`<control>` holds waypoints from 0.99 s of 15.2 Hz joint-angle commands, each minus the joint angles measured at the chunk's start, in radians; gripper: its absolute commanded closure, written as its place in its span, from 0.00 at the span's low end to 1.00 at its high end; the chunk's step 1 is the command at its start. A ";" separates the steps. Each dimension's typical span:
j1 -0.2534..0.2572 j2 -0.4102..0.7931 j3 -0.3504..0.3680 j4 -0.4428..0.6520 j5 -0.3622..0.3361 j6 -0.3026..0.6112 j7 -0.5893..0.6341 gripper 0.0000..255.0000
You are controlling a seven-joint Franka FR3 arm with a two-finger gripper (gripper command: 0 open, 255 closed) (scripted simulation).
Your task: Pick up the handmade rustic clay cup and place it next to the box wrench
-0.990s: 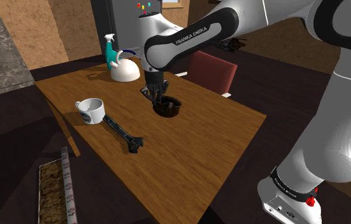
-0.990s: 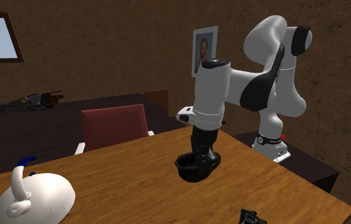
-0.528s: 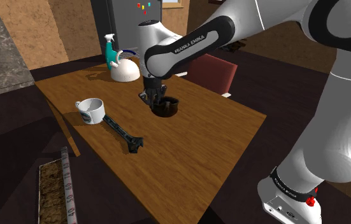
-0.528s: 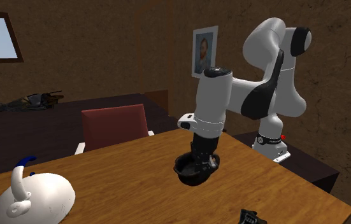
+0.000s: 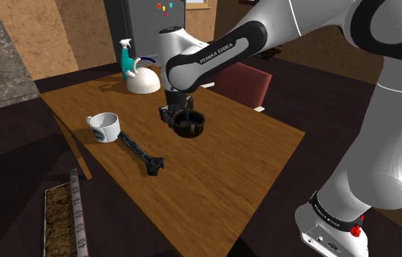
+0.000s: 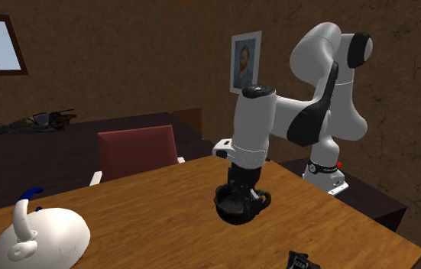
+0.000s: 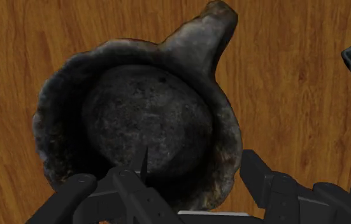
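Since the earlier frame, the tool has carried the dark cup a little toward the shoulder view's left and turned it, so that its handle now faces the stand side in the second exterior view. The tool is closed on the cup's wall, with one finger inside the bowl and the other outside the rim. The cup hangs level just above the wooden table, near its middle.

Nearest in the shoulder view, a long tray with a marked strip along one side lies on the floor below the table's edge. On the table, the black box wrench lies at a slant, apart from the cup, with bare wood between them. A white mug stands just beside the wrench's far end. Farther back, a white kettle sits near the table's far corner, with a teal spray bottle beside it. A red chair stands behind the table's far edge.
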 commanded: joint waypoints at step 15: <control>0.000 -0.048 0.006 0.064 0.020 -0.115 -0.015 0.00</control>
